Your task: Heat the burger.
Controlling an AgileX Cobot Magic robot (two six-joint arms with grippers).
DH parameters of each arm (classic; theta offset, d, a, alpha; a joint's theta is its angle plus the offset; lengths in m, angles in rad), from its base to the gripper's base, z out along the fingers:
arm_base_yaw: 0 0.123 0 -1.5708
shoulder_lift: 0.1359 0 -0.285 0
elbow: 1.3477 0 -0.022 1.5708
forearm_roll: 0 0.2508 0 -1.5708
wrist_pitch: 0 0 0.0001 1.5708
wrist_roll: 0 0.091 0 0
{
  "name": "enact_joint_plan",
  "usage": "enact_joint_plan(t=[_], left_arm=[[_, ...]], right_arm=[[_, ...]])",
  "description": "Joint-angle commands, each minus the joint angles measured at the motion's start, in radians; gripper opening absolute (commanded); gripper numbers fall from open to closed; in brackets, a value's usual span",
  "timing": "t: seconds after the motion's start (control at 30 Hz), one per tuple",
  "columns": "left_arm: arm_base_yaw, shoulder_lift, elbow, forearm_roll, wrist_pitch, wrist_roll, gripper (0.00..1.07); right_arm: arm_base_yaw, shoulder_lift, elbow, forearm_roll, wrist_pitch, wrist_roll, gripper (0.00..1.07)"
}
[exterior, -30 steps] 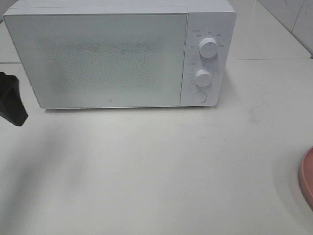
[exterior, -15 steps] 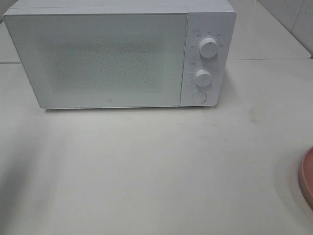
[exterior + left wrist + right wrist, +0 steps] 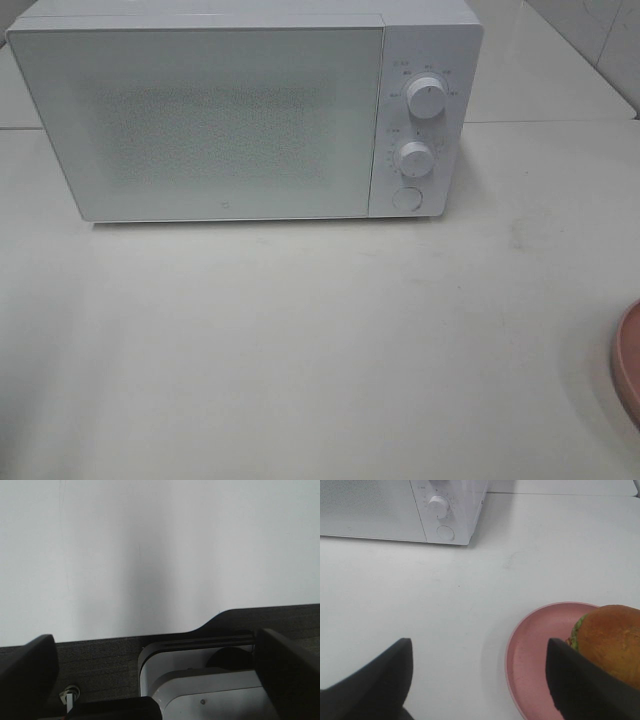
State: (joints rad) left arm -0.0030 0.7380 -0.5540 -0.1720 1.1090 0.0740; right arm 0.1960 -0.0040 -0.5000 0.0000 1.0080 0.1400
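Observation:
The burger, with a golden-brown bun and a green lettuce edge, sits on a round pink plate in the right wrist view. My right gripper is open and empty, above the table just beside the plate, with one finger over the plate's rim. The white microwave stands at the back with its door shut; it also shows in the right wrist view. My left gripper is open and empty, away from the burger. Neither gripper shows in the exterior high view, where the burger is out of view.
The microwave's panel has two knobs and a round button. Only the plate's rim shows at the right edge of the exterior high view. The left wrist view shows a dark table edge and a white machine base.
The dark part of my left arm at the left edge of the exterior high view one second ago has withdrawn out of view. The microwave and plate have not moved.

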Motion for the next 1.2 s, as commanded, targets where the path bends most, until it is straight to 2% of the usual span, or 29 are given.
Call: enact_joint_plan(t=[0.03,0.4,0.6,0.67,0.93,1.2], left_arm=[[0.001,-0.114,0.038,0.013,-0.037,-0.024,0.98],[0.001,-0.363,0.038,0.044,-0.037,-0.028,0.98],[0.001,-0.442,0.038,0.049,-0.037,-0.028,0.98],[0.001,-0.536,0.038,0.048,-0.037,-0.028,0.98],[0.001,-0.730,0.038,0.046,-0.037,-0.028,0.98],[0.001,-0.764,0.038,0.046,-0.037,-0.028,0.98]], right_arm=[[-0.004,-0.028,0.003,0.000,-0.014,-0.012,0.72],[-0.004,-0.028,0.003,0.000,-0.014,-0.012,0.72],[-0.004,-0.028,0.003,0.000,-0.014,-0.012,0.72],[-0.004,-0.028,0.003,0.000,-0.014,-0.012,0.72],[-0.004,-0.028,0.003,0.000,-0.014,-0.012,0.72],[-0.004,-0.025,0.003,0.000,-0.014,-0.012,0.72]])
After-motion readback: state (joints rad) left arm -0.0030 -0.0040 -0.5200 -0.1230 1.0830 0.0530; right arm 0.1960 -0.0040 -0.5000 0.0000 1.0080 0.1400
